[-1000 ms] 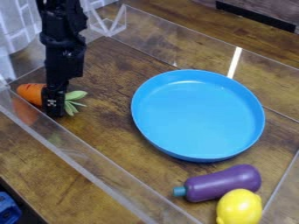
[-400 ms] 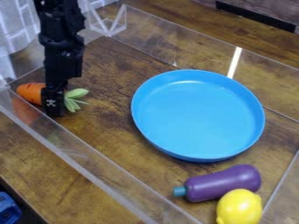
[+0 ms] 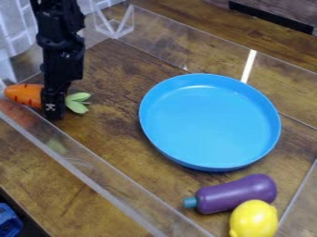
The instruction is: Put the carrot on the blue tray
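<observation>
Dark wooden tabletop (image 3: 136,65), grain visible, bright glare streak toward far side. Clear acrylic wall (image 3: 74,157) runs along tabletop's near edge. Purple eggplant toy (image 3: 232,193) lies on tabletop at near right corner. Yellow lemon toy (image 3: 253,220) just in front of eggplant, touching or nearly so.

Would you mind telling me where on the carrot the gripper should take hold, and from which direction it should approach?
Grip the carrot across its orange body near the middle, coming straight down from above. It lies flat on the table with its long axis running left to right, leaves toward the blue tray, so the narrow width suits the jaws. The gripper is already shut on it at the leafy end.
</observation>
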Robot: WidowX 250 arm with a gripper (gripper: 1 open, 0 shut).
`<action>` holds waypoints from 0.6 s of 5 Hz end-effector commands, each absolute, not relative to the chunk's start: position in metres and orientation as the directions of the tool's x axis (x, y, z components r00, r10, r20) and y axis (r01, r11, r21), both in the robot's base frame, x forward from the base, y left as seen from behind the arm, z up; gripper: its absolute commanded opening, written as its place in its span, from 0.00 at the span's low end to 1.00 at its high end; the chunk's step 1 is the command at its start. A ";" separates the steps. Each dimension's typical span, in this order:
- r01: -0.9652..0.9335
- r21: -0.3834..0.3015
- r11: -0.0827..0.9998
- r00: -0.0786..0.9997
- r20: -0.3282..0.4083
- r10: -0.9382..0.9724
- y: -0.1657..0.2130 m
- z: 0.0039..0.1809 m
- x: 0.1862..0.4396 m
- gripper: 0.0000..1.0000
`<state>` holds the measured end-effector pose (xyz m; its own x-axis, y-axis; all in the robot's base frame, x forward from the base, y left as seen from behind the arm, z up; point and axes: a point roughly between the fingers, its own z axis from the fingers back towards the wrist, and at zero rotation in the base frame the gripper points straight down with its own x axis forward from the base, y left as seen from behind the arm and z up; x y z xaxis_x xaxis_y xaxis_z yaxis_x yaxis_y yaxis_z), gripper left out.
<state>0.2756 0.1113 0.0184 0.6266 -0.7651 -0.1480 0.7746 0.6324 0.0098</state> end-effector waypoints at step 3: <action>0.758 0.044 0.651 0.651 -0.120 -0.749 0.115 0.035 0.281 0.00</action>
<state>0.2746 0.1114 0.0190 0.6372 -0.7582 -0.1381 0.7652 0.6438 -0.0035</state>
